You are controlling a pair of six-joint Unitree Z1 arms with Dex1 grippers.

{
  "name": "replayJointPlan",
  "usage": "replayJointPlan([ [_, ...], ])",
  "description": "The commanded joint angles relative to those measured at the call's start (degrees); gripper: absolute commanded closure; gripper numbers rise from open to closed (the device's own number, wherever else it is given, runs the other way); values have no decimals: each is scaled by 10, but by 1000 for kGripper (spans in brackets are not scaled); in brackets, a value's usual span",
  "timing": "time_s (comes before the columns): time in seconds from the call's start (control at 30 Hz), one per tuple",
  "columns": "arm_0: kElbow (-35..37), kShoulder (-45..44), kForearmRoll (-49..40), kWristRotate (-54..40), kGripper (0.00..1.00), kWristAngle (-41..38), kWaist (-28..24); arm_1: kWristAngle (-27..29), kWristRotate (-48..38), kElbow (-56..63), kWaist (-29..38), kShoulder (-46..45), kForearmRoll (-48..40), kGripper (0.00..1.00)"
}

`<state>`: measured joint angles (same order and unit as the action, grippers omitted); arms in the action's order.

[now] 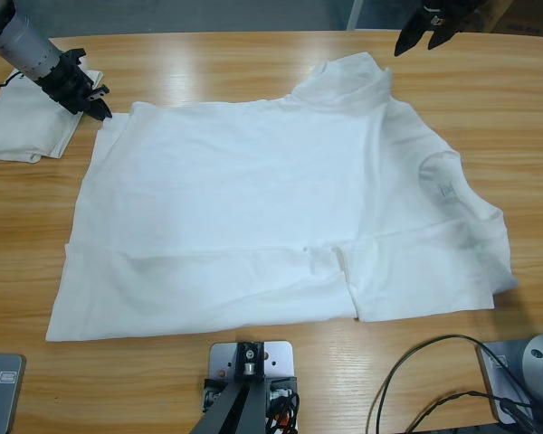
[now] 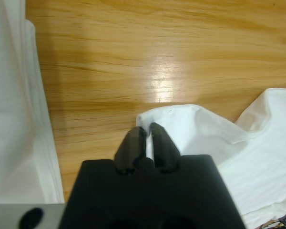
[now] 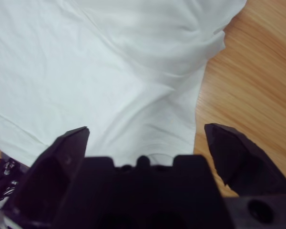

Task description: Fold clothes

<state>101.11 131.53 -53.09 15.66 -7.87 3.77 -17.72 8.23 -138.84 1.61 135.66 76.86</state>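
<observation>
a large white t-shirt (image 1: 281,208) is spread across the middle of the wooden table (image 1: 253,63), its lower portion folded up along the near edge so that a doubled band runs from the left corner to past the middle, and its collar lies toward the right with a small label inside. a sleeve is seen bunched at the far edge near the top centre, and another at the right end. a second garment, a folded white shirt (image 1: 27,122), is laid at the far left of the table, just beside the spread one but apart from it. the left gripper (image 1: 98,99) is positioned at the far left corner of the spread t-shirt; in the left wrist view its fingers (image 2: 133,143) are pressed together, their tips at the edge of a cloth corner (image 2: 181,124), though whether cloth is pinched between them cannot be told. the right gripper (image 1: 427,34) is held above the table's far edge near the upper sleeve, clear of the cloth, and in the right wrist view its fingers (image 3: 233,152) are spread wide over white fabric.
</observation>
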Motion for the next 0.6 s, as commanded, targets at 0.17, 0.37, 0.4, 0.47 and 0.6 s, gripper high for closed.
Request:
replayJointPlan([
  [0.17,-23,13,-6,-13,1000,34,3,-12,4,18,-10,38,5,0],
  [0.37,-15,-17,-7,-10,1000,39,3,-15,-2,-33,-28,76,5,0],
  [0.4,-17,-21,-7,-10,1000,38,3,-18,-7,-49,-32,87,4,0],
  [0.47,-21,-26,-7,-8,1000,38,5,-34,-13,-90,-39,117,-1,0],
  [0.6,-21,-27,-7,-5,1000,35,13,-85,-50,-152,-58,173,-37,23],
])
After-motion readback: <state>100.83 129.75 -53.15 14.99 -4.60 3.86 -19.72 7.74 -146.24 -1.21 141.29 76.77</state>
